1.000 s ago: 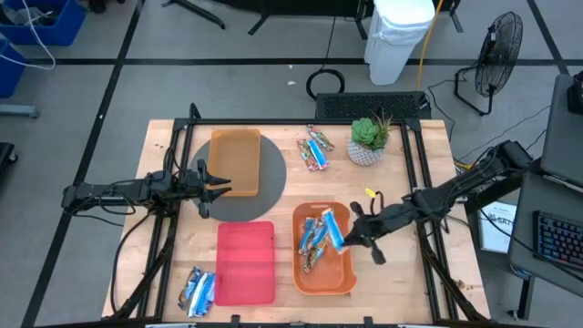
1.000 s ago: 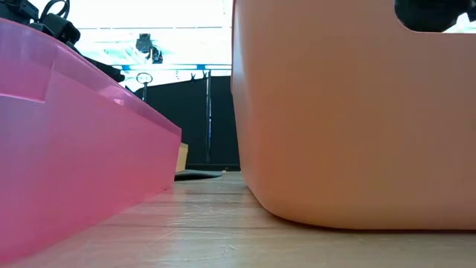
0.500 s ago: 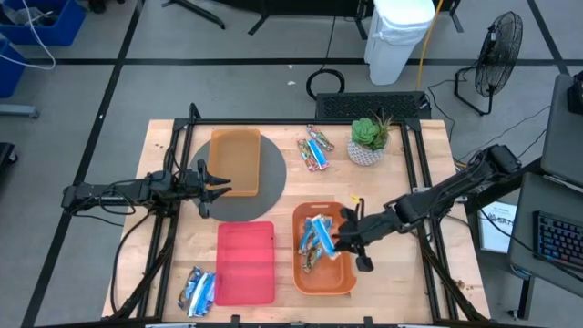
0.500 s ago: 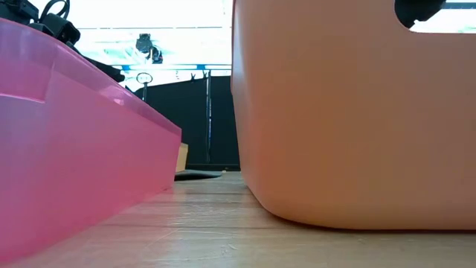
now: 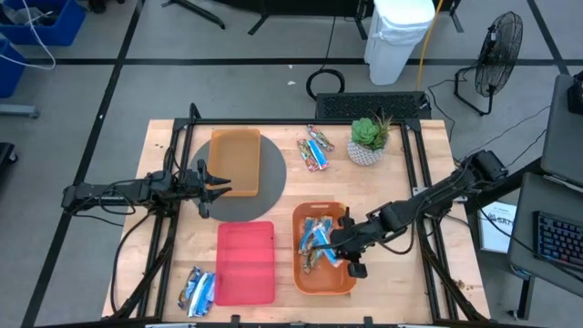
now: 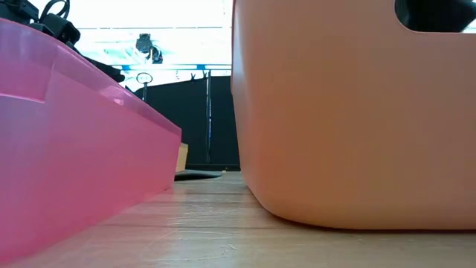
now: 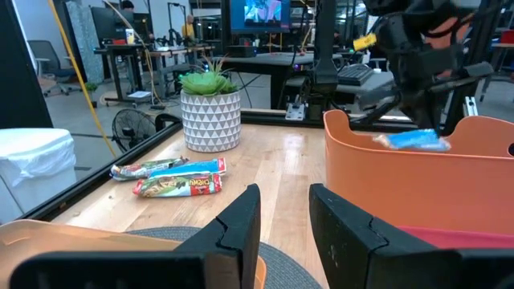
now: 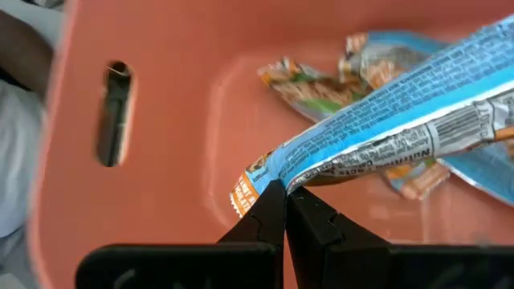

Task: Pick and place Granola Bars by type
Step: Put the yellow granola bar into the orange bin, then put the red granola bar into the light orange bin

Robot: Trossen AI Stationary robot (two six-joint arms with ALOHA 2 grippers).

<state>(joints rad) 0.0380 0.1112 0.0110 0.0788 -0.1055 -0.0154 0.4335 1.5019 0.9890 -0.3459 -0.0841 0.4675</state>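
My right gripper (image 5: 343, 248) is over the orange bin (image 5: 301, 273) near the table's near right side, shut on a blue-wrapped granola bar (image 8: 385, 132). Several more bars (image 5: 314, 239) lie in that bin. Two bar heaps rest on the wood: one at the far side (image 5: 315, 150), one at the near left corner (image 5: 198, 290). My left gripper (image 5: 211, 182) waits open above the grey mat, beside the orange tray (image 5: 235, 162). In the low view only a dark patch shows through the orange bin's handle hole. My right gripper pinches the blue bar by the crimped end of its wrapper (image 8: 269, 170) between its two fingertips. The bar reaches out level beyond the fingers, inside the orange bin and above the bars lying there. Whether its free end (image 8: 490, 120) rests on them I cannot tell.
A red tray (image 5: 245, 261) lies left of the orange bin. A potted plant (image 5: 368, 139) stands at the far right. The grey round mat (image 5: 269, 187) lies under the orange tray. Bare wood shows between the far bar heap and the bin.
My right gripper has carried the blue bar toward the table's left and near edge, from the bin's right rim to over the bin's inside, and it has come lower. It has stayed shut on the bar.
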